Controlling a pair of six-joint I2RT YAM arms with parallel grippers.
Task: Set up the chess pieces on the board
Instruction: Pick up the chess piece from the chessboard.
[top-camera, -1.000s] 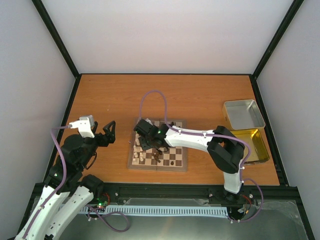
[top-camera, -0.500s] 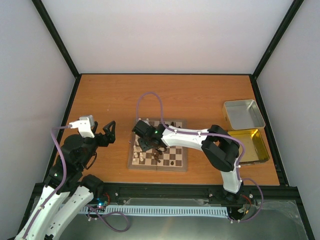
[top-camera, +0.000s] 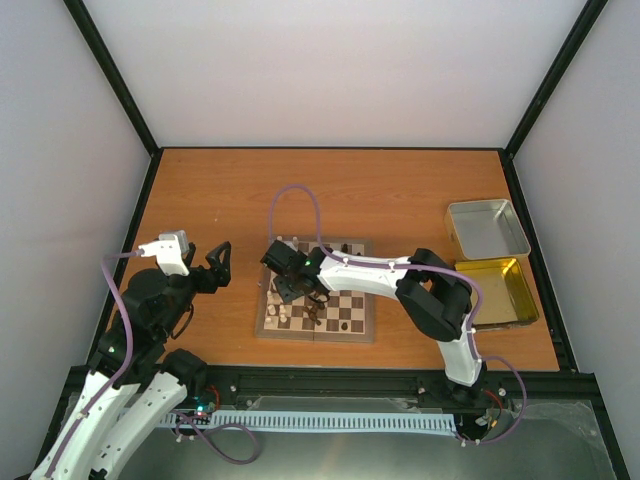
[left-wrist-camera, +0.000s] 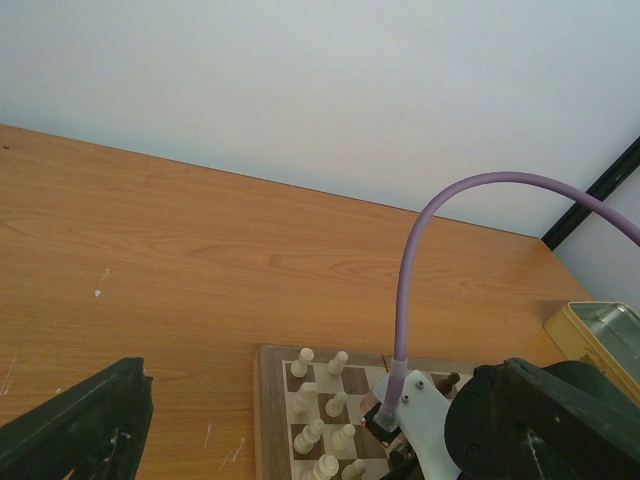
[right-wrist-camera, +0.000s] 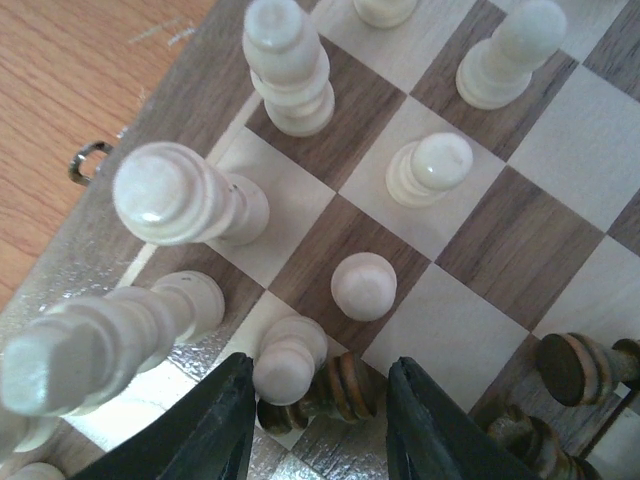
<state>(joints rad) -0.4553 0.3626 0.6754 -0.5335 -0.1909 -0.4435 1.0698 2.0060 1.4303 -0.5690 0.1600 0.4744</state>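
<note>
Top view: I am seeing the board (top-camera: 352, 322) lying at centre frame on the table (top-camera: 400, 190), with the silver tray (top-camera: 487, 228) and the yellow tray (top-camera: 500, 290) sitting at the right edge. The left gripper (top-camera: 218, 262) is hovering left of the board, well apart from it, jaws spread wide and holding nothing. The right gripper (top-camera: 288, 290) is reaching down over the board's left part. Cream chessmen (top-camera: 281, 315) are crowding the board's left columns, and a few dark chessmen (top-camera: 343, 325) are showing near its lower middle and upper edge.

Left wrist view: one dark finger (left-wrist-camera: 85, 425) is showing at lower left, with bare table beside it. The board is sitting at bottom centre. A purple cable (left-wrist-camera: 420, 250) is arching over it to the right arm.

Right wrist view: both fingers (right-wrist-camera: 205, 430) are showing at the bottom edge, part-open. A fallen dark piece (right-wrist-camera: 340, 385) is lying on its side on the board between them, next to a cream pawn (right-wrist-camera: 288, 358). Thin gaps are showing, so I am reading it as loose, not clamped. More dark pieces are lying at lower right.
</note>
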